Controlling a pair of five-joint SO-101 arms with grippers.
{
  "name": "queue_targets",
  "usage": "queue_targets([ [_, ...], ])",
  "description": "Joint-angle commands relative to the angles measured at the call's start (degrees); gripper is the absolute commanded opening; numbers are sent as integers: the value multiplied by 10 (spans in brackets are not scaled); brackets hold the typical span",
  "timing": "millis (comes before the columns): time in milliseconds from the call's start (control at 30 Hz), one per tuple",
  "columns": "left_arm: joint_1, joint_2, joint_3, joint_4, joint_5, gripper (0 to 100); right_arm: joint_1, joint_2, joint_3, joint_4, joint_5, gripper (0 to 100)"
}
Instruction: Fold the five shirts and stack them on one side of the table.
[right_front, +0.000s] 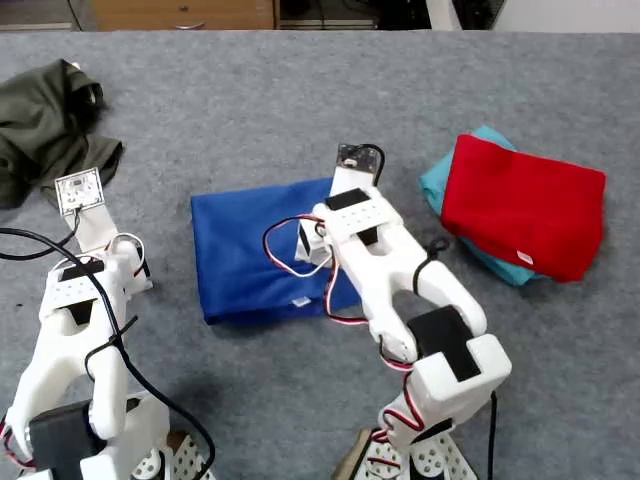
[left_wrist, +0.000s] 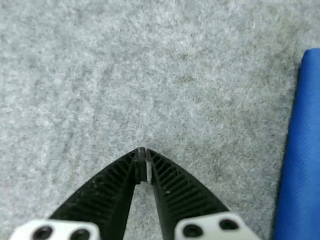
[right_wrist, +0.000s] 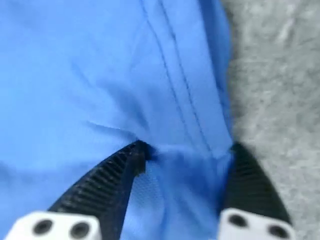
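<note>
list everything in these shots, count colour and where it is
folded blue cloth shirt: one, blue, table centre
folded red cloth shirt: one, red, right side, on the teal one
folded teal cloth shirt: one, teal, under the red
crumpled dark green cloth shirt: one, far left
grey carpeted table: one
wooden drawer unit: one, brown, behind the table
left claw: black, shut, over bare table
right claw: black, open, pressed into blue shirt
</note>
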Motion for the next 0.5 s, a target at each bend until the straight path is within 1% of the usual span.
queue_targets([
  [0,-4,0,-24,-7,-4,19,-7,36,-24,-42,-5,162],
  [133,-4,0,-24,-7,-4,19,-4,45,-42,-25,-4,115],
  [333,-4,0,-24,-7,-4,19,-1,32,-91,63,-2,30],
  [467,-4,0,-24,-7,-4,19,31,16,-144,127,-1,5],
])
